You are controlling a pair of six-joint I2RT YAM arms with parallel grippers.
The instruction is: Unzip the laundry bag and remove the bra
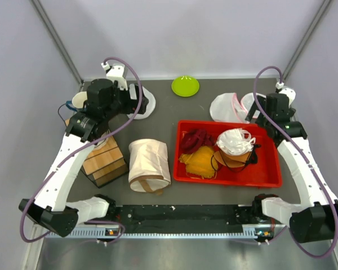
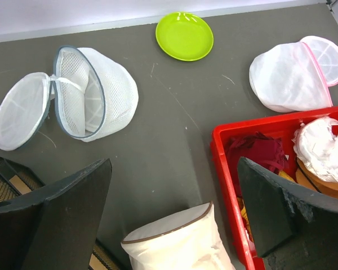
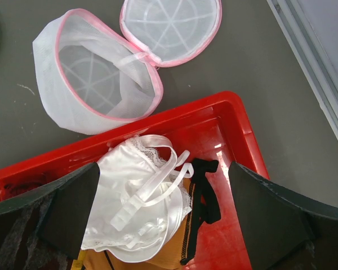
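Lying on its side on the dark table (image 1: 163, 121), the cream laundry bag (image 1: 149, 166) rests just beside a wooden box (image 1: 104, 160) and a red tray (image 1: 225, 180), its brown-trimmed round end toward the near edge. The tray holds a dark red garment (image 1: 196, 139), an orange one (image 1: 200, 160) and a white bra (image 1: 235, 140). The left gripper (image 2: 169, 208) hangs wide open and empty above a grey-edged mesh pouch. The right gripper (image 3: 169, 214), also spread wide and empty, hangs over the tray's far end, near a pink-edged mesh pouch (image 3: 96, 79).
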